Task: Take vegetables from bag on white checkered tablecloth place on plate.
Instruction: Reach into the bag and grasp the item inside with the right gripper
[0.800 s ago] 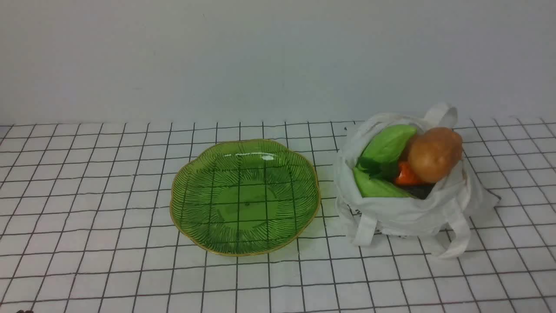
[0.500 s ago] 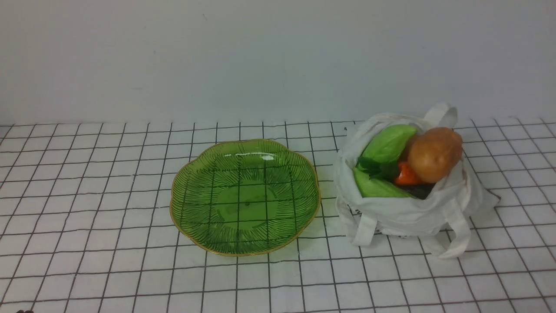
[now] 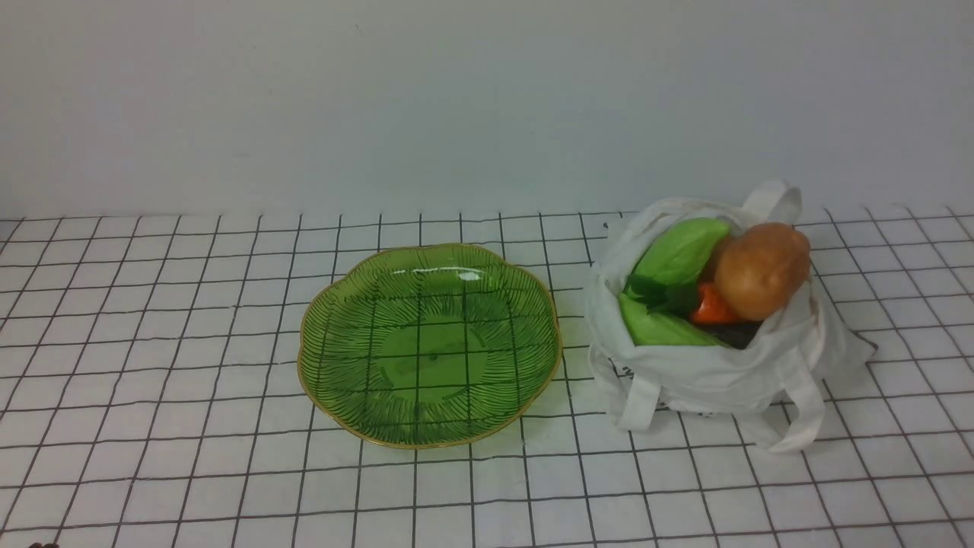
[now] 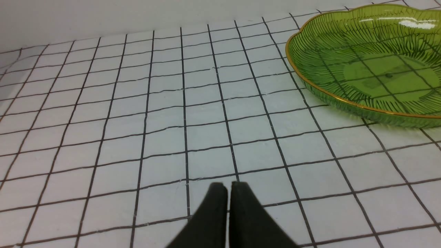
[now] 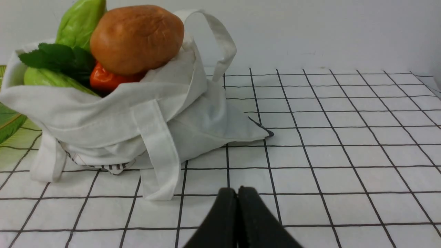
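The white cloth bag (image 3: 708, 369) stands on the white checkered tablecloth (image 3: 152, 365) at the right; it also shows in the right wrist view (image 5: 113, 117). In it sit a brown potato (image 3: 761, 268), a red tomato or pepper and light-green leafy pieces (image 3: 677, 255). The small tan round one is hidden. The empty green plate (image 3: 430, 342) lies left of the bag. My left gripper (image 4: 228, 187) is shut and empty over bare cloth, apart from the plate (image 4: 365, 62). My right gripper (image 5: 237, 191) is shut and empty, near the bag's strap (image 5: 158, 151). Neither gripper shows in the front view.
A plain white wall (image 3: 487, 99) runs behind the table. The bag's strap handles (image 3: 806, 411) trail onto the cloth in front of it. Open checkered cloth lies left of the plate and right of the bag.
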Robot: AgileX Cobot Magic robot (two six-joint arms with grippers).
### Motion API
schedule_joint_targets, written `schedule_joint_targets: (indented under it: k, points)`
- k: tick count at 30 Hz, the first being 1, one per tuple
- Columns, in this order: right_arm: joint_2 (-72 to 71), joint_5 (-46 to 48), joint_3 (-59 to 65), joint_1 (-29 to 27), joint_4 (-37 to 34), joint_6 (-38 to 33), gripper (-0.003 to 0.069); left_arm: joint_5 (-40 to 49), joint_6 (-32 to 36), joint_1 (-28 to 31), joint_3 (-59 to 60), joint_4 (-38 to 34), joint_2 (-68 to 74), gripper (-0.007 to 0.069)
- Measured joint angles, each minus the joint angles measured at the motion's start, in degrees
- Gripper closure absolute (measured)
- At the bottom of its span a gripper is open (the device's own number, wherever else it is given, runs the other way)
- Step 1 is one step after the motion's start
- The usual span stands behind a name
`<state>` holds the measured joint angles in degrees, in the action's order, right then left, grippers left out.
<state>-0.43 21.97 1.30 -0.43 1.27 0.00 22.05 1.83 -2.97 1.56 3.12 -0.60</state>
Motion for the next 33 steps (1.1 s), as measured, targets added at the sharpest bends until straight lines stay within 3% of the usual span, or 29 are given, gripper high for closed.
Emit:
schedule_joint_targets:
  k: [3,9,12,18,22,26,33]
  points:
    - [0.0,-0.9,0.0,0.0,-0.7,0.4,0.0675,0.0,0.0,0.0,0.0,0.0,0.0,0.0633]
    - [0.0,-17.0,0.4,0.0,-22.9,12.4,0.0675,0.0,0.0,0.0,0.0,0.0,0.0,0.0633]
    - [0.0,-24.5,0.4,0.0,-33.4,14.8,0.0675,0.0,0.0,0.0,0.0,0.0,0.0,0.0633]
    - [0.0,-28.6,0.4,0.0,-38.3,9.9,0.0675,0.0,0.0,0.0,0.0,0.0,0.0,0.0633]
    - [0.0,-29.9,0.2,0.1,-41.5,12.3,0.0675,0.0,0.0,0.0,0.0,0.0,0.0,0.0633]
    - [0.0,-22.4,-5.2,0.2,-40.2,13.2,0.0675,0.0,0.0,0.0,0.0,0.0,0.0,0.0633]
    - [17.5,6.0,-30.4,0.2,-27.3,6.1,0.0675,0.0,0.0,0.0,0.0,0.0,0.0,0.0633]
